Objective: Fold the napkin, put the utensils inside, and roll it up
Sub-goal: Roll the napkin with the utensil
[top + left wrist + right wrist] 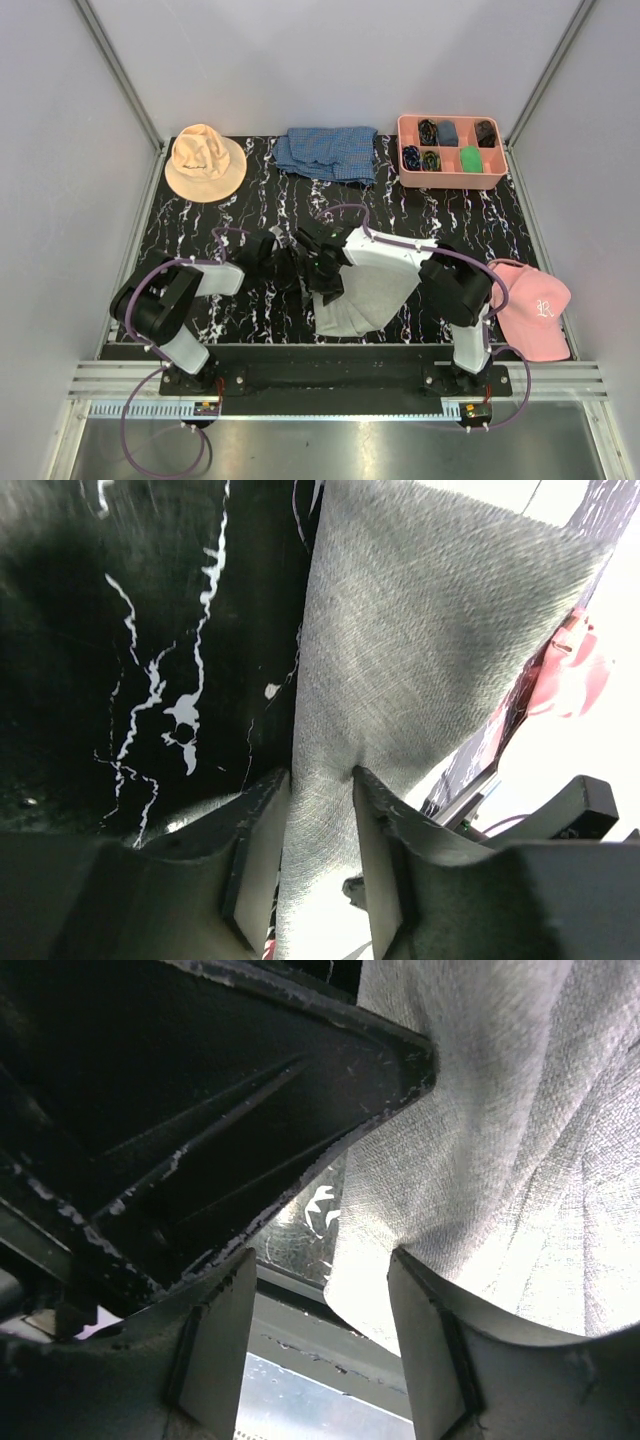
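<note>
The light-grey napkin (372,295) lies folded on the near middle of the black marbled table (190,225), with one part lifted. My left gripper (303,268) reaches in from the left. In its wrist view the left gripper (322,772) is part open around the edge of the napkin (420,630), which puckers at the right fingertip (372,792). My right gripper (325,255) sits just beside it. In the right wrist view the right gripper (320,1260) stands open, and the napkin (520,1110) drapes over its right fingertip (420,1280) only. The utensils are out of view.
A tan bucket hat (205,160) lies at the back left and a blue checked cloth (328,152) at the back middle. A pink tray (405,150) of small dark items stands at the back right. A pink cap (530,310) rests by the right arm's base.
</note>
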